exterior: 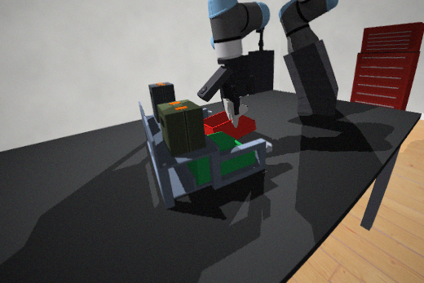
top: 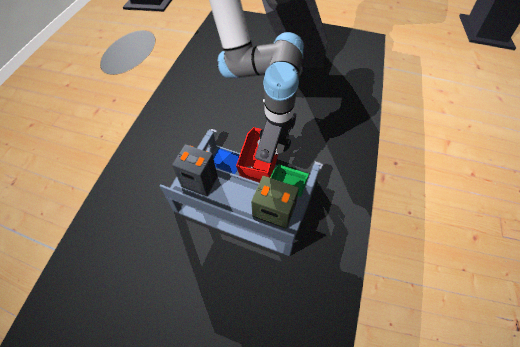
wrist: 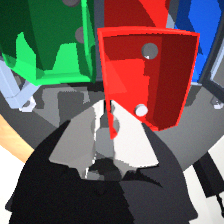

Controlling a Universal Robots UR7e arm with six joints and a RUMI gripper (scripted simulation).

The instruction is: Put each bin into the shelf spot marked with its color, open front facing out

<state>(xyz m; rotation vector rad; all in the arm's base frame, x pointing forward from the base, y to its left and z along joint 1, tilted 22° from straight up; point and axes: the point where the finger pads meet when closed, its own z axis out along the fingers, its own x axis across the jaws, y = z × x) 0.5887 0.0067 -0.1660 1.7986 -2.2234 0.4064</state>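
While the black table (top: 115,251) (exterior: 102,229) carries everything, the grey-blue shelf (top: 227,211) (exterior: 216,174) bears an olive box (top: 272,203) (exterior: 183,127) and a dark grey box (top: 192,173) (exterior: 161,98) on its top board; the green bin (top: 292,175) (exterior: 238,162) (wrist: 42,50) sits in the shelf, beside the red bin (top: 250,156) (exterior: 245,129) (wrist: 127,82); the red bin stands partly out of the middle bay, under the claw (top: 272,143) (exterior: 235,123) (wrist: 107,100); the claw is clenched on one side wall, most of the bin lying to one side of its fingertips; two small round grey shapes (wrist: 150,51) show inside the bin.
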